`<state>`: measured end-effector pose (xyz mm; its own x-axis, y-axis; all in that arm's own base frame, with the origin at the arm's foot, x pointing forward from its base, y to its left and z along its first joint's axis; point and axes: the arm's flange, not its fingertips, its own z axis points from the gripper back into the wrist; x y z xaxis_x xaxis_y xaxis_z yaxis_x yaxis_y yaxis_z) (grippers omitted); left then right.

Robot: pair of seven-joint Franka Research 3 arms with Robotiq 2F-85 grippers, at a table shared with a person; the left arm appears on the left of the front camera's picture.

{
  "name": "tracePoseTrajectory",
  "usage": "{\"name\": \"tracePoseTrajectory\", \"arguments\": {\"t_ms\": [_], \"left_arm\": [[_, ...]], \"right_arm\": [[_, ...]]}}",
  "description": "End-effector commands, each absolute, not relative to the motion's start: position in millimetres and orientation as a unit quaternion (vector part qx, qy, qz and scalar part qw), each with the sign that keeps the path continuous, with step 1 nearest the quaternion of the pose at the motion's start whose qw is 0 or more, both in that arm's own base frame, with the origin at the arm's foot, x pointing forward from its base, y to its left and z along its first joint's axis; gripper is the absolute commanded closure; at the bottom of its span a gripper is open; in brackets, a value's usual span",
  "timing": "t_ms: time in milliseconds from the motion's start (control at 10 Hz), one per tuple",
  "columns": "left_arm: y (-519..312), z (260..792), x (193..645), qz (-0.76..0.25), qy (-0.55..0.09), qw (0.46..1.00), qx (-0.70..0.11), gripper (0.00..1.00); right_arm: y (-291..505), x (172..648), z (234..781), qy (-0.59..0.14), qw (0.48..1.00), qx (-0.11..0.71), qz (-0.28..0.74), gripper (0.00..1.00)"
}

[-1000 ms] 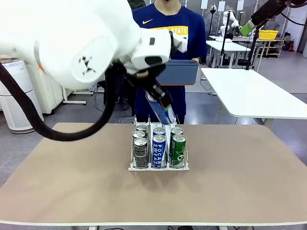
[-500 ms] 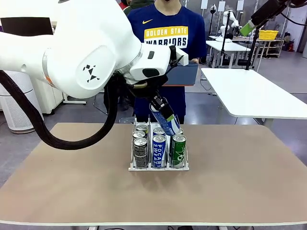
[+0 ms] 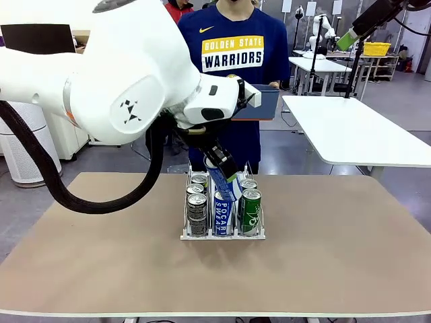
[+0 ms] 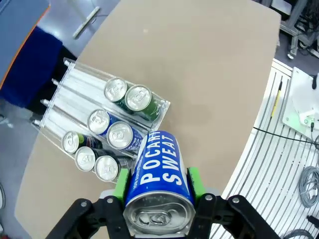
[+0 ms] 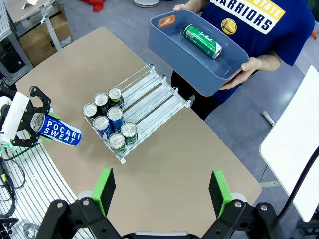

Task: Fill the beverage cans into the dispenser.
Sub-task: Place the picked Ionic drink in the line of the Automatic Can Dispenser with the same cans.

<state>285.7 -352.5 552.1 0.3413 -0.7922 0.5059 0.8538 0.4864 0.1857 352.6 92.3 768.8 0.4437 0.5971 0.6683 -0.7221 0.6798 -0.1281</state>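
Held can: blue POCARI SWEAT can [image 4: 158,159], tilted over the dispenser [image 5: 152,94], above its middle lane; whether it touches the cans below, I cannot tell.
Rack load: 7 upright cans [image 4: 119,135] at the robot-side end: 3 dark, 2 blue, 2 green, 1 kind per lane.
Left gripper [image 4: 157,181]: pads clamped on the held can's sides.
Right gripper [image 5: 162,191]: jaws wide, nothing between, high over the table [image 3: 337,256].
Tub [image 5: 209,74]: blue-grey, in a person's hands [image 5: 254,64], 1 green can [image 5: 202,42] lying inside.

cans [image 5: 115,113] in dispenser [image 5: 149,94] front | tub [image 5: 194,74] behind dispenser | can [image 5: 202,41] in tub
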Motion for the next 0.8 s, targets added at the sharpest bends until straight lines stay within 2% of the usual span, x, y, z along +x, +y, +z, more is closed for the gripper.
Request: {"name": "tracePoseTrajectory", "arguments": {"t_ms": [0,200,400,600,700], "left_arm": [[-364.7,533.4,278.8,-0.447,-0.284,0.848,-0.018,0.57],[-371.2,509.0,268.9,-0.441,-0.279,0.853,-0.010,0.57],[-370.6,490.3,268.6,-0.451,-0.287,0.845,-0.027,0.57],[-368.4,470.8,280.6,-0.469,-0.262,0.841,-0.063,0.57],[-371.2,486.0,266.5,-0.453,-0.268,0.849,-0.028,0.57]], "right_arm": [[92.6,352.4,768.8,-0.355,0.845,0.088,0.390,0.00],[92.6,352.4,768.8,-0.355,0.845,0.088,0.390,0.00],[92.6,352.4,768.8,-0.355,0.845,0.088,0.390,0.00],[92.6,352.4,768.8,-0.355,0.845,0.088,0.390,0.00],[92.6,352.4,768.8,-0.355,0.845,0.088,0.390,0.00]]}}
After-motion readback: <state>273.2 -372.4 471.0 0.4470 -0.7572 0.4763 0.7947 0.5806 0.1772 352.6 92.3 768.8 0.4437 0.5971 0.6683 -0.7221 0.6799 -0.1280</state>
